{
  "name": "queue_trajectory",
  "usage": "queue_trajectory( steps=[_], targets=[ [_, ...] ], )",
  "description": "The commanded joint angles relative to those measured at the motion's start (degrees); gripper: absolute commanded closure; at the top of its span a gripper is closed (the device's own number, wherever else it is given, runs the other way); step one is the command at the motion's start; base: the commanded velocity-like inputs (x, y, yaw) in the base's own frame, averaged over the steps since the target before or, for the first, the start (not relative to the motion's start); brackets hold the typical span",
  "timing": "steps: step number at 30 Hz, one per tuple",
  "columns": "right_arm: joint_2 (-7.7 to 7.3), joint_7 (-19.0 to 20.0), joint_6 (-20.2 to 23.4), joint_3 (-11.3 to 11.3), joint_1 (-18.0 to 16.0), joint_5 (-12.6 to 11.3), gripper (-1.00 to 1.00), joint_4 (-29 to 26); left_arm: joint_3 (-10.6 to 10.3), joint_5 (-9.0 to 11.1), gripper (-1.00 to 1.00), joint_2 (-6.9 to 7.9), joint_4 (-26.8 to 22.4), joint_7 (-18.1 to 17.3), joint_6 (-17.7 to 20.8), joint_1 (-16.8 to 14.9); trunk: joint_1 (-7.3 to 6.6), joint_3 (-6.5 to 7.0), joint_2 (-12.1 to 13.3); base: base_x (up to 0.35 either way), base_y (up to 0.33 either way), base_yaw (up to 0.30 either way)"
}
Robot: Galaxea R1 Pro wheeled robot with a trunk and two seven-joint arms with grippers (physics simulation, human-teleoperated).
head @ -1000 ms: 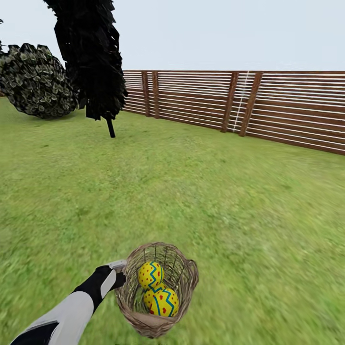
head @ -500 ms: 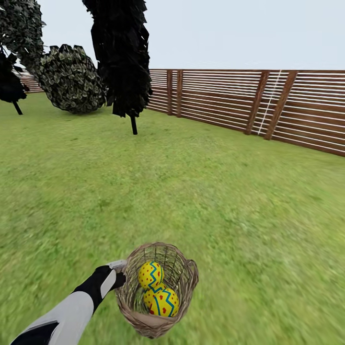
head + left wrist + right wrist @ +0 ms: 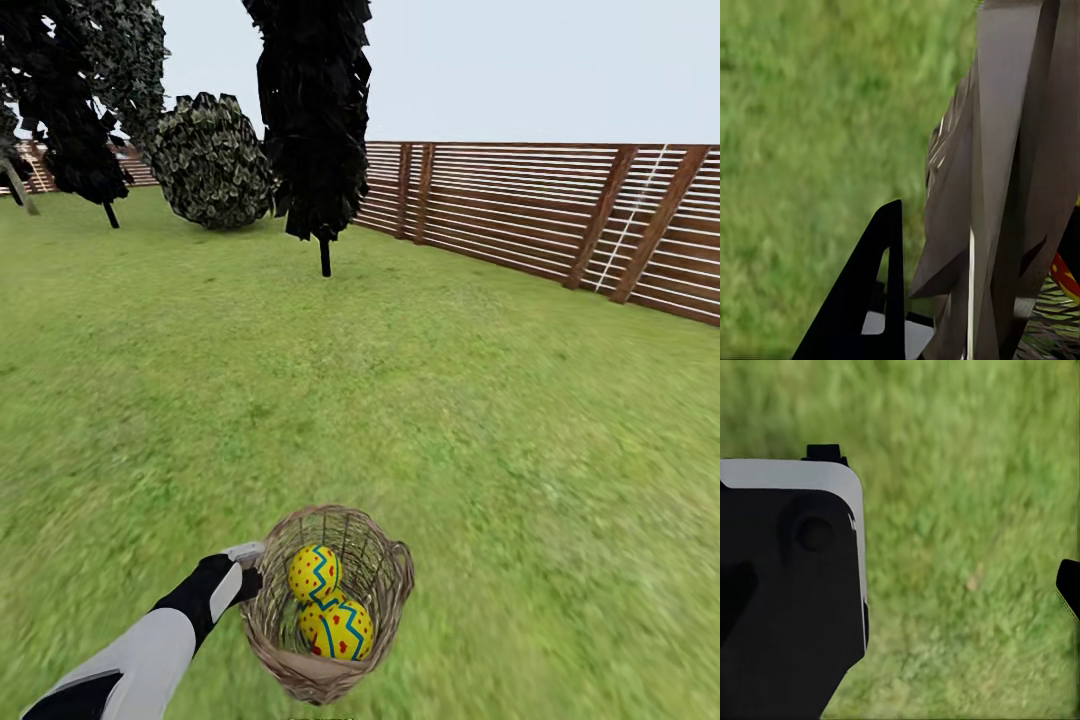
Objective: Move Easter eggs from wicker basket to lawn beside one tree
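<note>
Wicker basket (image 3: 328, 600) hangs above the lawn (image 3: 450, 400), held at its rim by the left claw (image 3: 250, 565), whose fingers are clamped on the woven edge on the side of the basket nearest the robot's left arm (image 3: 150, 640). Inside the basket lie the Easter eggs: one yellow egg (image 3: 314, 573) with a blue zigzag and red dots sits toward the claw's side, and a second egg (image 3: 342, 630) lies just below it, touching it; a sliver of yellow between them may be the third, but it is too hidden to be sure. The basket tilts, its opening turned toward the head camera, and a small loop handle (image 3: 403, 560) stands at the rim opposite the claw.

In the left wrist view a dark finger (image 3: 862, 300) shows beside the grey-brown weave of the basket wall (image 3: 1005, 187), with grass beyond.

Beyond the basket, well apart from it, a thin dark cypress (image 3: 315, 110) stands on the grass, with a rounded leafy bush (image 3: 212, 162) beside it and another dark tree (image 3: 75, 100) past the bush. A brown slatted fence (image 3: 560, 215) runs behind the cypress.

The right wrist view shows the right arm's black and grey housing (image 3: 791, 585) over blurred grass; whether the right claw's fingers are apart or together cannot be told.
</note>
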Motion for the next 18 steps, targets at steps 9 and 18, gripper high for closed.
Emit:
queue_trajectory(
  steps=[9,18],
  targets=[
    [0.00,-0.1,0.1,0.0,-0.1,0.1,-1.00,0.1,0.2,0.4,1.00,-0.04,-0.1,0.2,-0.1,0.0,-1.97,1.28,3.6,0.000,0.000,0.295],
    [0.00,-0.1,-1.5,0.0,0.3,0.1,-1.00,0.0,0.2,0.4,1.00,-0.04,-0.1,0.2,-0.1,0.0,-3.95,2.63,7.2,0.000,0.000,0.295]
  ],
)
